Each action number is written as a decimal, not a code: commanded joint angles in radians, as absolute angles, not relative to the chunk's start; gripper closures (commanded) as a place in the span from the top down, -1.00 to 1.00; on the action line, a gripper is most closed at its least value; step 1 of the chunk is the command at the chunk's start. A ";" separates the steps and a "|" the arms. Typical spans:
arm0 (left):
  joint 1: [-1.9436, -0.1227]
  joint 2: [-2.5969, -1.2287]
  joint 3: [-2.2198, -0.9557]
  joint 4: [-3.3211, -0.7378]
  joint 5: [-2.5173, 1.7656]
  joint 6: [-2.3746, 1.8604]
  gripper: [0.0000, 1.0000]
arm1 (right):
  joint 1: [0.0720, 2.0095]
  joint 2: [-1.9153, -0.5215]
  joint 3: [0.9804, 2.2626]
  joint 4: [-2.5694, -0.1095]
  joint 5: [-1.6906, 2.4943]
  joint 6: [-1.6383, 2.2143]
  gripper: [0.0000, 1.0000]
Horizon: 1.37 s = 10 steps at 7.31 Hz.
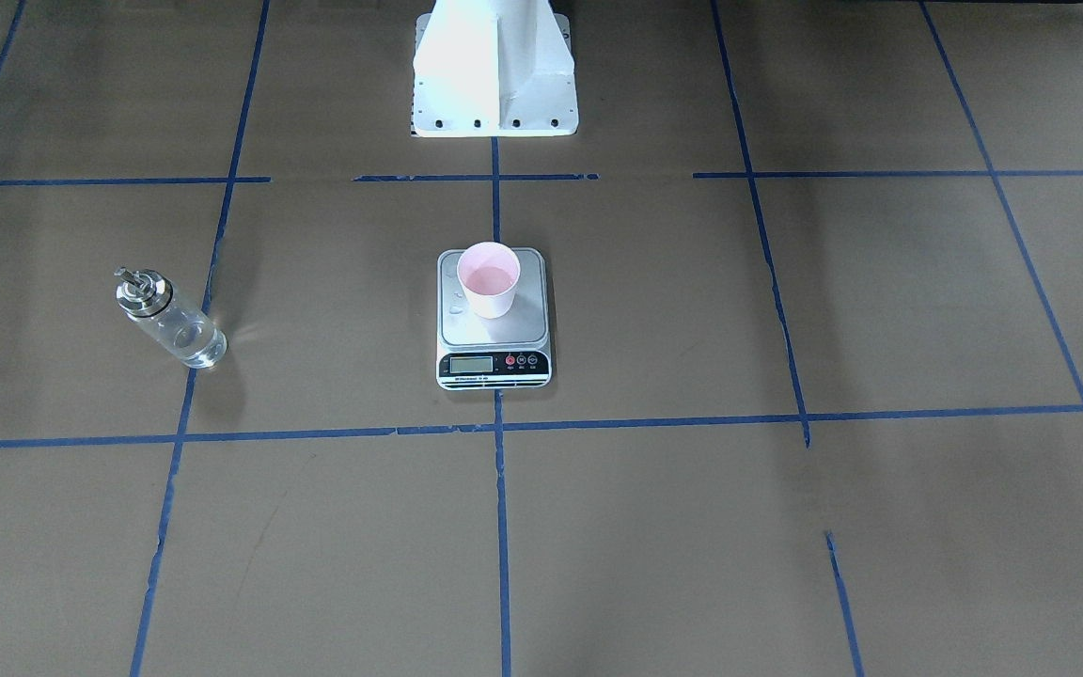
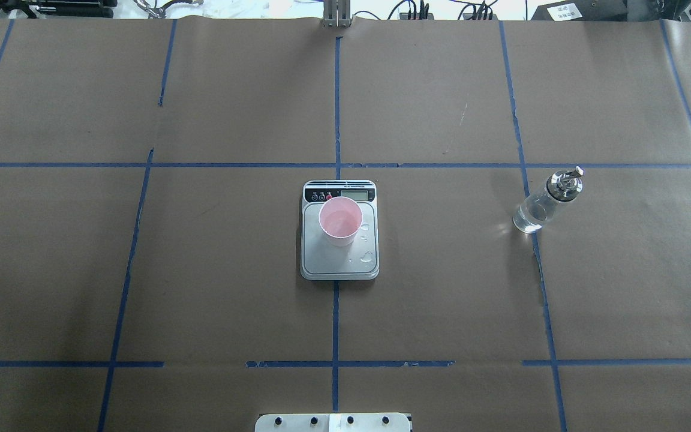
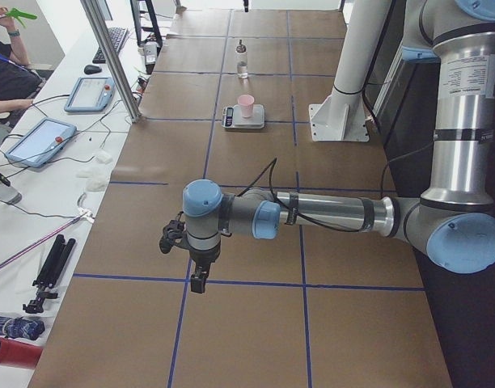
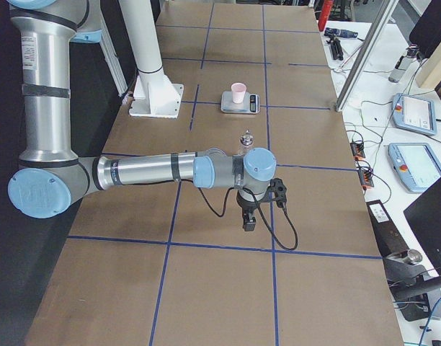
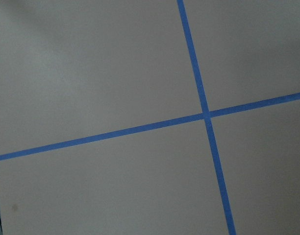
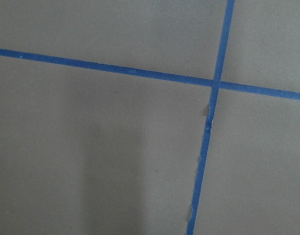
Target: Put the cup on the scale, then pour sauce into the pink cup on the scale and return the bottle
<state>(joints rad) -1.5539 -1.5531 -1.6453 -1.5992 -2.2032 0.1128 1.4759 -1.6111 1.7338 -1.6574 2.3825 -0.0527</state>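
Observation:
The pink cup (image 1: 488,280) stands upright on the scale (image 1: 525,325) at the table's middle, with a little clear liquid in it; it also shows in the overhead view (image 2: 340,222). The bottle (image 1: 168,318) stands upright on the table, well off to the robot's right (image 2: 543,201), with nothing touching it. My left gripper (image 3: 198,283) hangs far from the scale at the table's left end, and I cannot tell if it is open. My right gripper (image 4: 248,225) hangs at the right end, a little short of the bottle (image 4: 245,138), and I cannot tell its state. Both wrist views show only brown paper and blue tape.
Water droplets (image 2: 367,258) lie on the scale's platform beside the cup. The white robot pedestal (image 1: 494,70) stands behind the scale. Blue tape lines grid the brown table cover. Tablets (image 3: 39,141) and cables lie on the operators' desk across the table.

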 commanded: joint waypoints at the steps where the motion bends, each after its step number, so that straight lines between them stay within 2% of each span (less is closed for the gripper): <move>1: -1.616 -1.560 -1.564 -1.539 -2.308 0.309 1.00 | 1.477 -1.608 1.730 -1.658 2.384 -0.055 1.00; 2: -1.618 -1.562 -1.536 -1.546 -2.353 0.349 1.00 | 1.479 -1.608 1.730 -1.658 2.384 -0.054 1.00; 10: -1.618 -1.566 -1.545 -1.549 -2.355 0.341 1.00 | 1.546 -1.667 1.689 -1.657 2.387 -0.051 1.00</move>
<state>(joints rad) -1.6183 -1.5651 -1.5440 -1.5490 -2.3559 0.3478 1.5374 -1.6622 1.6945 -1.6573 2.3877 -0.0529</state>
